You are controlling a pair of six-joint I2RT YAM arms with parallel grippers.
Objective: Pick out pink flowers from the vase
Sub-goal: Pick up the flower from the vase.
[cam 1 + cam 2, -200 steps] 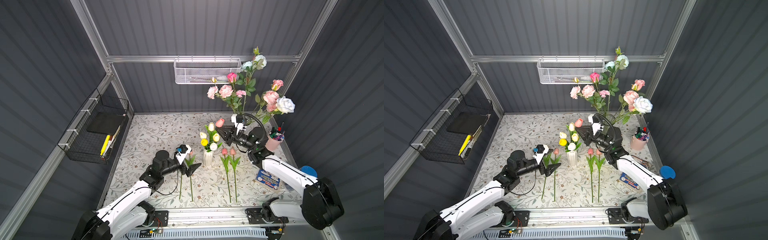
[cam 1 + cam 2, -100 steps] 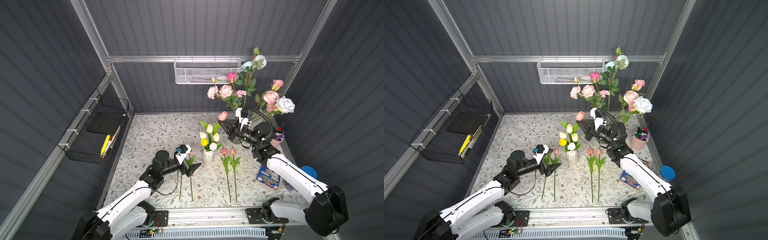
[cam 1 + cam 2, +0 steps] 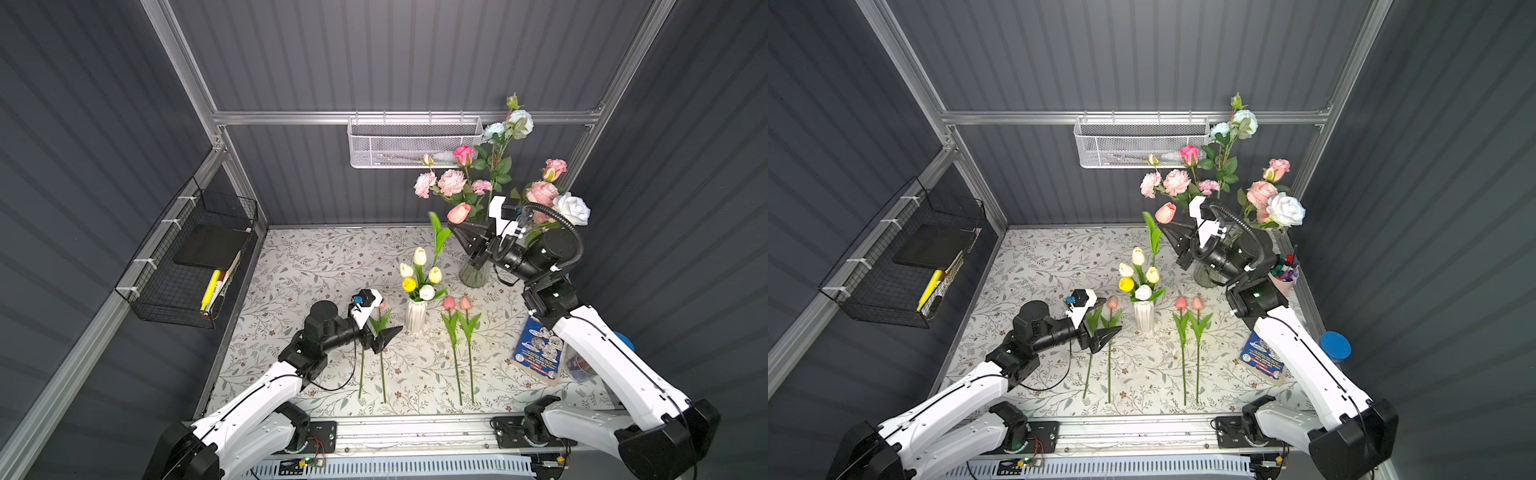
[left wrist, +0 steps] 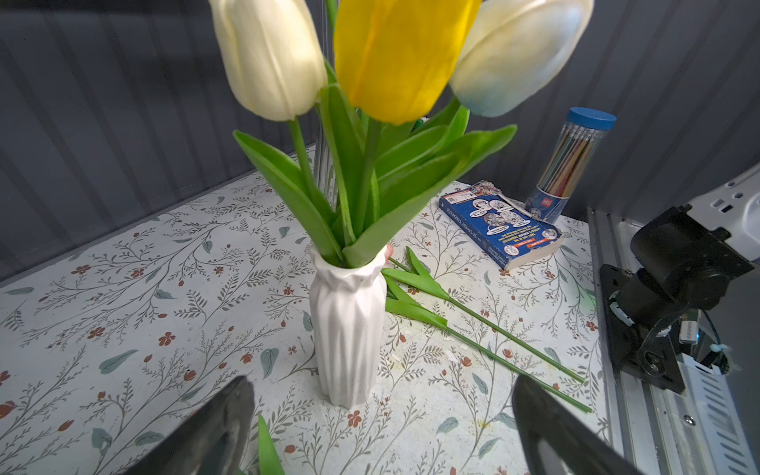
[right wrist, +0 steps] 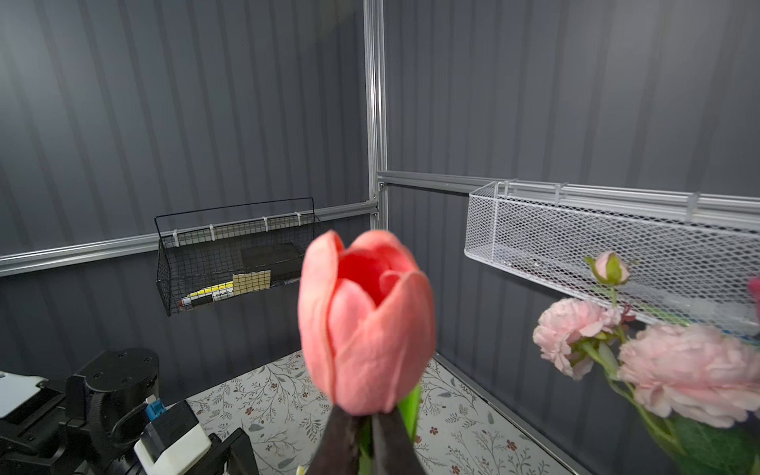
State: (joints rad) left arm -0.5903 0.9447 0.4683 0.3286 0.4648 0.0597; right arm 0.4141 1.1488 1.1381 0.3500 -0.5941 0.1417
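Flowered worktop [image 3: 316, 266] below me: my right gripper [image 3: 454, 226] is clamped on a pink tulip [image 3: 459, 213] just under its bloom, high up toward the back right corner. My left gripper [image 3: 386, 332] gapes wide, empty, low beside the white vase [image 3: 415, 318].

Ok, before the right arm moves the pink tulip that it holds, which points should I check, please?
1. Right end effector shut on the tulip stem, just under the bloom: ok.
2. Stem end out of the white vase: cannot tell, the cream tulips hide it.
3. White vase upright: ok.
4. Left end effector open, holding nothing: ok.
5. Bare table beside the laid tulips to put it down: ok.
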